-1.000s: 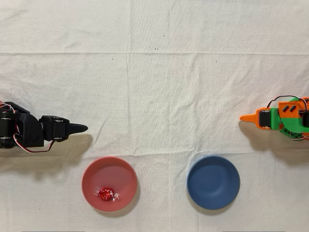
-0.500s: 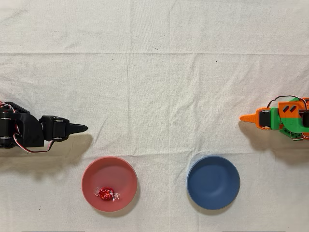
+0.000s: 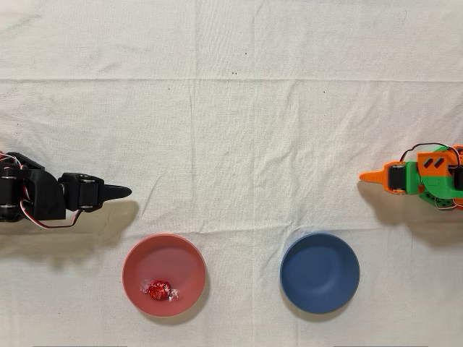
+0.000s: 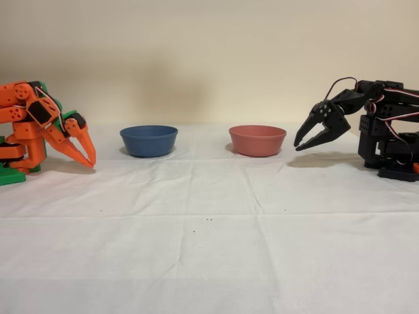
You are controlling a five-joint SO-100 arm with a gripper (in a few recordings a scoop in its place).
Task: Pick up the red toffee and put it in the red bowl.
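On a cloth-covered table (image 3: pixel 239 130), the black arm's gripper (image 4: pixel 306 138) hangs empty, jaws slightly parted, near the left edge in the overhead view. The red bowl (image 3: pixel 164 275), by the near edge, already holds the red toffee (image 3: pixel 158 290); the task looks complete.

In the fixed view the red bowl (image 4: pixel 257 140) wall hides the red toffee. Overhead, the black arm (image 3: pixel 29 196) is cut off at nine o'clock.
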